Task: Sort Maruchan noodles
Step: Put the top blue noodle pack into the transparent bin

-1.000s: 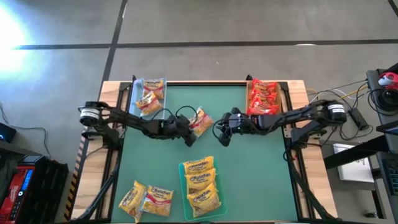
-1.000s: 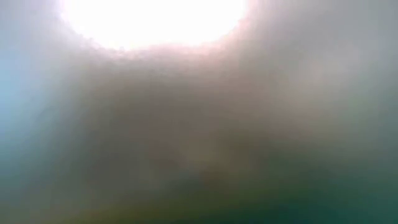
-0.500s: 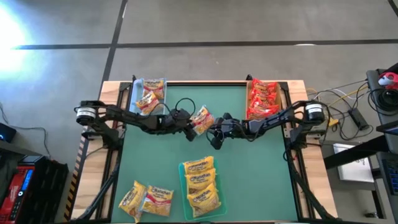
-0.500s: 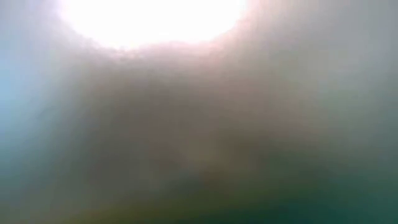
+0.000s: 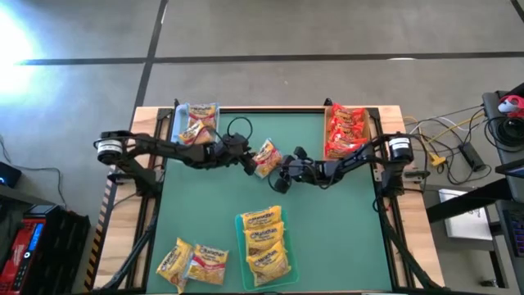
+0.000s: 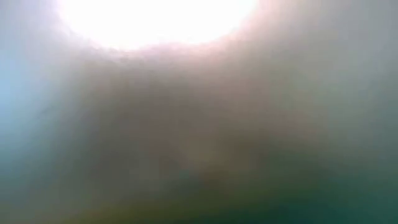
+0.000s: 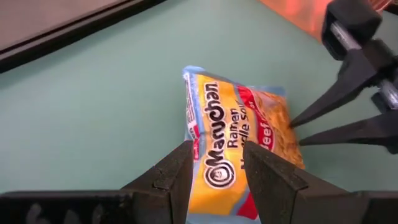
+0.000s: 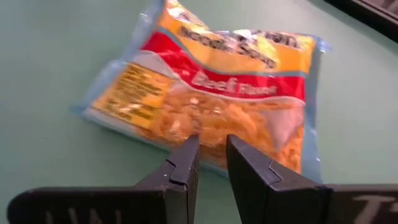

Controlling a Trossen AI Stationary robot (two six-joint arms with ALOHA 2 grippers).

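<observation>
An orange-and-white Maruchan noodle packet lies on the middle of the green mat. My left gripper reaches in from the left and is partly open above it. My right gripper comes in from the right. Its fingers stand a narrow gap apart at the packet's opposite edge. The low view shows only a blur. My left gripper has its two fingers over the packet's logo end, with nothing between them. The fingers slant down from the table's left. The packet sticks out beyond the fingertips, lying on the mat. My right gripper has its fingertips at the packet's noodle-window edge; whether they touch it I cannot tell.
A clear tray at the far left holds orange-and-white packets. A tray at the far right holds red ones. A green tray near the front holds yellow packets. Loose packets lie at the near left.
My right gripper has come down and gone toward the table's left, up to the packet on the mat. My left gripper has moved empty slightly up and toward the far edge. The packet stays on the mat.
</observation>
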